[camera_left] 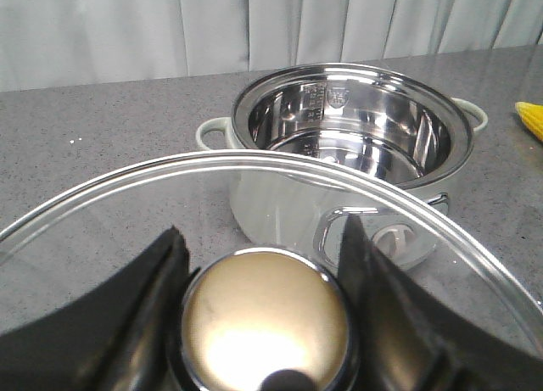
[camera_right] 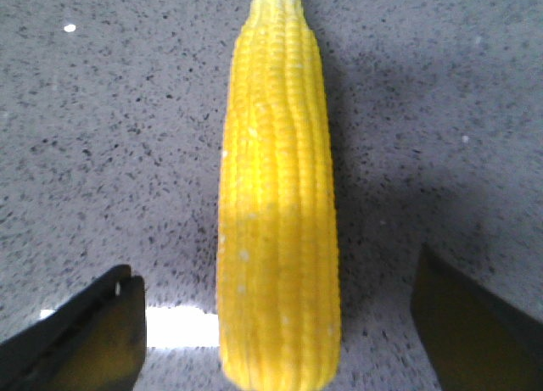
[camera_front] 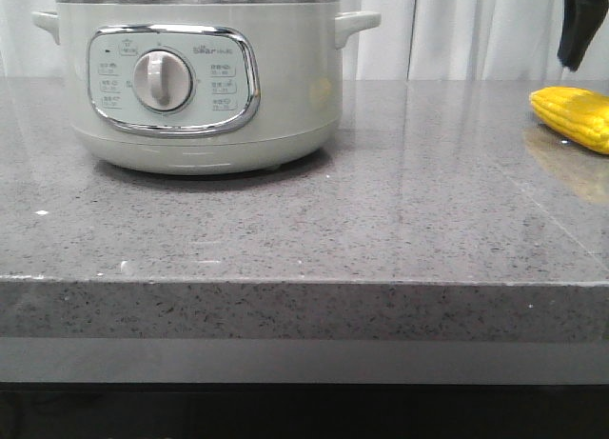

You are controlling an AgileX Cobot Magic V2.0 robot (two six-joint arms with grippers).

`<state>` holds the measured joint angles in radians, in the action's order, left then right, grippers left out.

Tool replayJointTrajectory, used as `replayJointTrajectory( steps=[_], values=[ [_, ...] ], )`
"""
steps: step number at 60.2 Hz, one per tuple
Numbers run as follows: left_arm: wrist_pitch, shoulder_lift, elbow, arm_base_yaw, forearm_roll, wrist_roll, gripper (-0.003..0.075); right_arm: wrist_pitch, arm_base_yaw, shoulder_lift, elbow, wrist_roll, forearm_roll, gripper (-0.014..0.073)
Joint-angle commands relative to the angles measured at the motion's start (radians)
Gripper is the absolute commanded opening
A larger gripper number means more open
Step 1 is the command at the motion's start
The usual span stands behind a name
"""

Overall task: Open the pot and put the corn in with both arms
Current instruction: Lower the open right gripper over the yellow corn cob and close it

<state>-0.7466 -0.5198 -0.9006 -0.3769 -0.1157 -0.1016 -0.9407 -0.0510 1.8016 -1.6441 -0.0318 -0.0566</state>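
I see the pot (camera_front: 200, 82) open at counter (camera_front: 285, 229) left, my left gripper (camera_left: 263, 315) clenched on its glass lid (camera_left: 254, 196). The corn (camera_right: 280, 213) lies far right, lengthwise between my right gripper's (camera_right: 276, 323) spread fingers (camera_right: 85, 332), directly below.

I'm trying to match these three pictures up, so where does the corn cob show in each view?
Front view: corn cob at the right edge, lying on the grey countertop, partly cut off.
Left wrist view: only its tip shows at the right edge, beyond the pot.
Right wrist view: centre, lengthwise, between the right gripper's open fingers.
Shared landmark: the speckled countertop.
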Motion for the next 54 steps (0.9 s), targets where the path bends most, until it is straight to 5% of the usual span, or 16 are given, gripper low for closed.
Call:
replayJointTrajectory(
  steps=[1, 39, 54],
  values=[
    [0.145, -0.001, -0.036, 0.002, -0.002, -0.006, 0.0239, 0.021, -0.001, -0.009, -0.046, 0.015, -0.005, 0.0642],
    [0.145, -0.001, -0.036, 0.002, -0.002, -0.006, 0.0239, -0.028, -0.001, 0.092, -0.05, 0.046, -0.007, 0.0516],
    [0.145, -0.001, -0.036, 0.002, -0.002, -0.006, 0.0239, -0.041, -0.001, 0.088, -0.053, 0.056, -0.007, 0.0319]
  ],
)
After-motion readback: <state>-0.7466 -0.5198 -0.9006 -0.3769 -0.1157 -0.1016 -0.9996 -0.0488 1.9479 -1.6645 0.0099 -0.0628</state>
